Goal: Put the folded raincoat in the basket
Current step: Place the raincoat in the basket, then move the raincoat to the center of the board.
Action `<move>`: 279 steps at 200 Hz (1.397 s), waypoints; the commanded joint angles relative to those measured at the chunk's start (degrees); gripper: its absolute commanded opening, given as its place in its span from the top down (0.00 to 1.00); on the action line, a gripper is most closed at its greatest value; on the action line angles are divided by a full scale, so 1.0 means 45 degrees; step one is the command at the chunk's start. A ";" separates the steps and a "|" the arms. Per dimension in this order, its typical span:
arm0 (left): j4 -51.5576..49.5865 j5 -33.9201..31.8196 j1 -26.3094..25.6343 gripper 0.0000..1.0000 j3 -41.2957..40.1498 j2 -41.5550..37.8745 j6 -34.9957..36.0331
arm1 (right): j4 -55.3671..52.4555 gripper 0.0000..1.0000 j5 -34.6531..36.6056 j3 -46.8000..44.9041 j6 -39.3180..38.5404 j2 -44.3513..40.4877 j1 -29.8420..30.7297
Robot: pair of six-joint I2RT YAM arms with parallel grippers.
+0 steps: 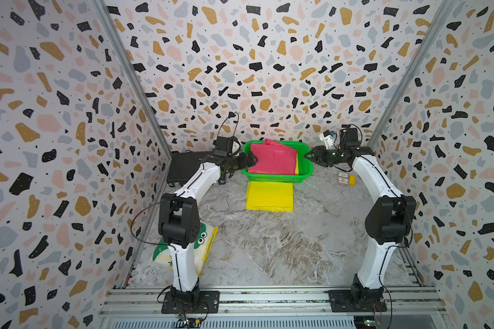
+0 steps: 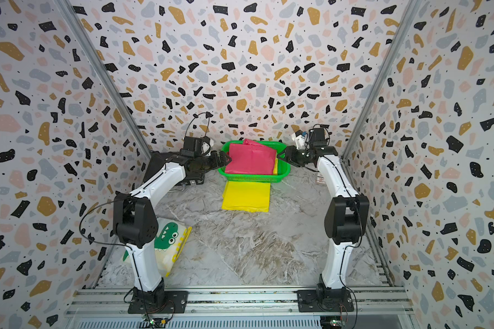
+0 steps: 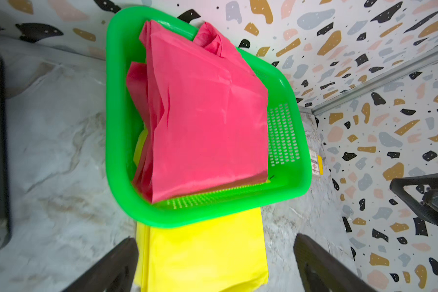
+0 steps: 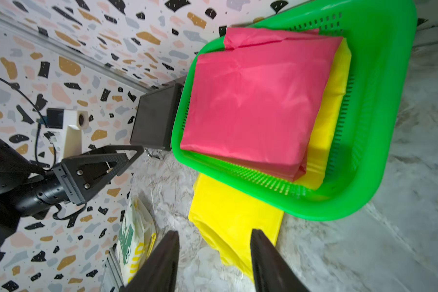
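The green basket (image 1: pixel 277 179) (image 2: pixel 251 179) stands at the back middle of the table. A pink folded raincoat (image 1: pixel 271 159) (image 3: pixel 208 126) (image 4: pixel 253 106) lies in it on top of a yellow one (image 4: pixel 331 106), with one far corner sticking over the back rim. Another yellow folded raincoat (image 1: pixel 269 196) (image 3: pixel 202 252) (image 4: pixel 228 217) lies flat on the table, touching the basket's front wall. My left gripper (image 1: pixel 252 159) (image 3: pixel 214 239) hovers open at the basket's left rim, holding nothing. At the right rim my right gripper (image 1: pixel 308 155) (image 4: pixel 214 232) is open and empty.
A flat black case (image 1: pixel 183 168) lies left of the basket under my left arm. A plastic bag with a green dinosaur print (image 1: pixel 203 247) lies at the front left by the left arm's base. A small card and yellow tag (image 1: pixel 346 179) sit at the right.
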 commanded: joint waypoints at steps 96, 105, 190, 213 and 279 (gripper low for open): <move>-0.0527 -0.4066 -0.0304 0.00 -0.9320 -0.8786 -0.0519 | 0.2379 0.48 0.0848 -1.0018 0.0284 -0.6196 0.1774; -0.0814 -0.4350 -0.0304 0.00 -0.9827 -0.9393 -0.0722 | 0.2519 0.48 0.0817 -1.0622 0.0401 -0.6509 0.1888; -0.3825 -0.5750 -0.0304 0.00 -1.2132 -1.2678 -0.1975 | 0.3870 0.47 0.0686 -1.4259 0.1698 -0.8419 0.3195; -0.3731 -0.5958 -0.0304 0.00 -1.2743 -1.3662 -0.2556 | 0.3884 0.47 0.0831 -1.4772 0.1742 -0.8737 0.3388; -0.3580 -0.5710 -0.0304 0.00 -1.3257 -1.3234 -0.2967 | 0.3457 0.42 0.1922 -1.5115 0.1815 -0.9211 0.3428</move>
